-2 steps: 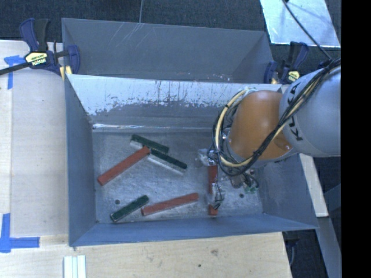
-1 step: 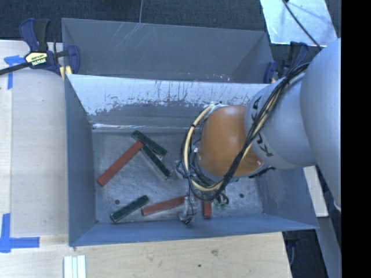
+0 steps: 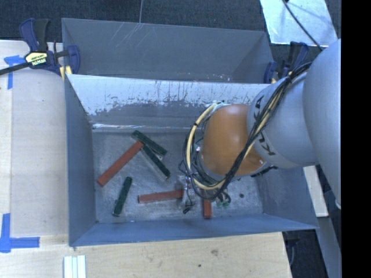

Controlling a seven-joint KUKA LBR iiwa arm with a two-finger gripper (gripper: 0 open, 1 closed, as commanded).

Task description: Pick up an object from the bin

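My gripper is low in the bin's front middle, mostly hidden under the arm's orange cover. It stands at the right end of a short red-brown bar that lies flat on the floor. A small red-brown piece lies just right of the gripper, near the front wall. I cannot make out anything held.
A long red-brown bar lies diagonally at the left. Two dark green bars cross beside it towards the back, and another dark green bar lies at the front left. The arm covers the bin's right half.
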